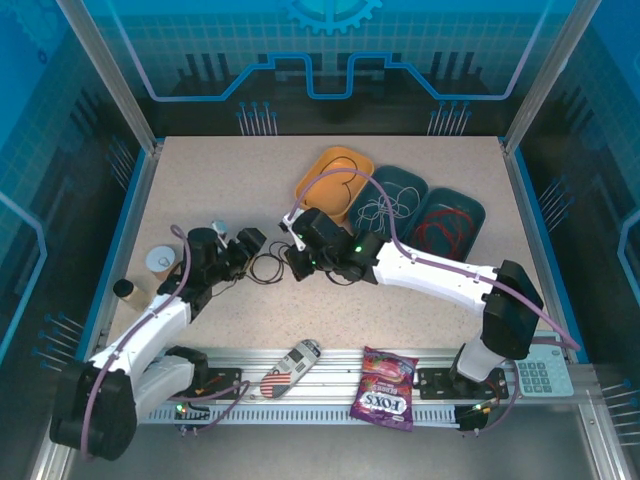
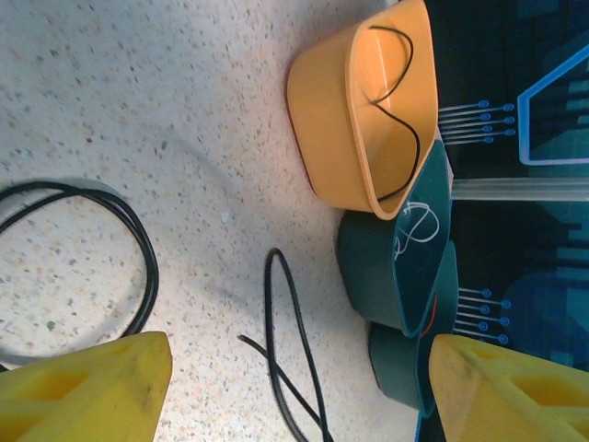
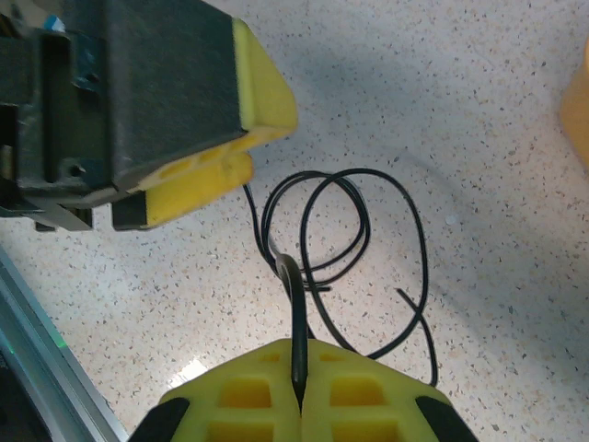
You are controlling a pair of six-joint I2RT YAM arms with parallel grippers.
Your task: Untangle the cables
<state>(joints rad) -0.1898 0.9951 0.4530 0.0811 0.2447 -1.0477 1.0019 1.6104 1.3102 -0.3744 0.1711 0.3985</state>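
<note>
Orange tray point(image 2: 322, 120): black wire point(image 2: 417, 152) | teal trays point(image 1: 412, 180): white cable point(image 1: 380, 208), red cable point(image 1: 443, 228) | right gripper point(image 3: 299, 354) clamps black cable point(image 3: 296, 295) | left gripper point(image 2: 296, 368) apart

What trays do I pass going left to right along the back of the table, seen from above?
First the orange tray, then the middle tray with the white cable, then the end tray with the red cable.

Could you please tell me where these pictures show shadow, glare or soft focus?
Top external: evenly lit, sharp. Left wrist: the left pincer has soft-focus fingers; a faint shadow crosses the table. Right wrist: a glare patch beside the right pincer, shut on the black cable.
</note>
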